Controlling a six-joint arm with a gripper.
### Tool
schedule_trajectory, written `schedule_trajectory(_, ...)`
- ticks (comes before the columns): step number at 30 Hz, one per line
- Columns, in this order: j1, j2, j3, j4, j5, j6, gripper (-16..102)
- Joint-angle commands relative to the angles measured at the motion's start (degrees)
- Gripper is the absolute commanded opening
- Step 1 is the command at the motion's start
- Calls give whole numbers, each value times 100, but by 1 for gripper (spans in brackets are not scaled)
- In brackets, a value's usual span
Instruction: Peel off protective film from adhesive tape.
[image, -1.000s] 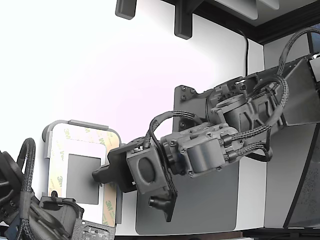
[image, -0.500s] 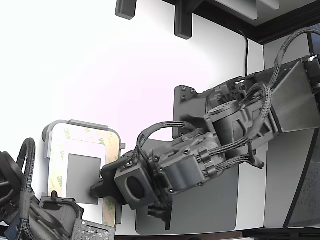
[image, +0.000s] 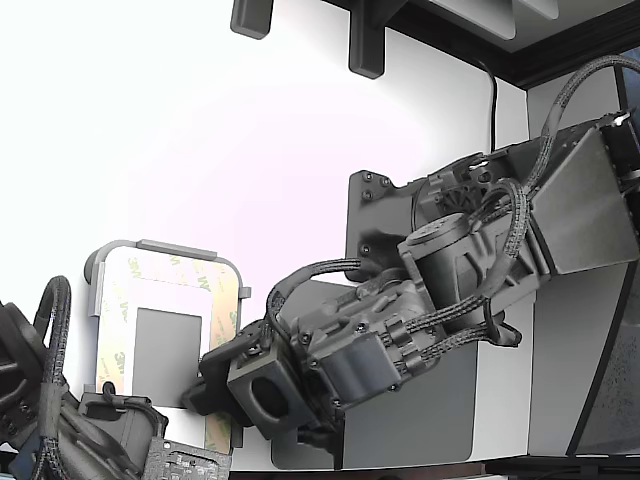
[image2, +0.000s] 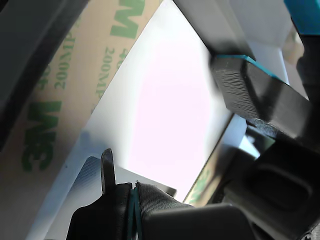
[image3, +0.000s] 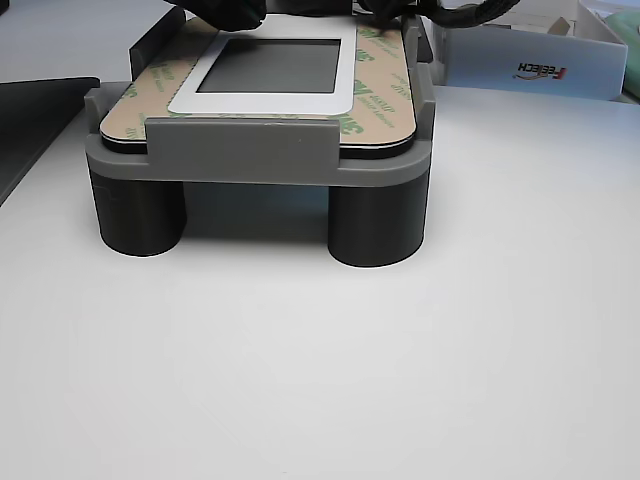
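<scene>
The protective film (image: 160, 268), cream with pale green 3M logos, frames a dark grey square panel (image: 165, 350) on the light grey tray (image: 150, 245) at the exterior view's lower left. It also shows in the other view (image3: 385, 100) and close up in the wrist view (image2: 50, 100). The film lies flat, and the adhesive tape under it is hidden. My gripper (image: 200, 385) sits over the tray's lower right corner. In the wrist view my gripper (image2: 185, 130) has its jaws closed, the teal-edged fingertips pressed together.
A large dark grey mat (image: 420, 430) lies under my arm. A second arm (image: 70, 430) sits at the exterior view's lower left, by the tray. In the other view the tray rests on a grey stand (image3: 250, 150), with a white box (image3: 530, 65) behind.
My arm has swung down and toward the exterior view's left. The gripper has moved from the tray's right strip to its lower right corner. The film has not moved.
</scene>
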Motion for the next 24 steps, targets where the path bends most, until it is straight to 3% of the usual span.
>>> schedule_trajectory(1, -44, 141, -123, -44, -35, -35, -11)
schedule_trajectory(24, -9, -316, -686, 316, -211, -290, -11)
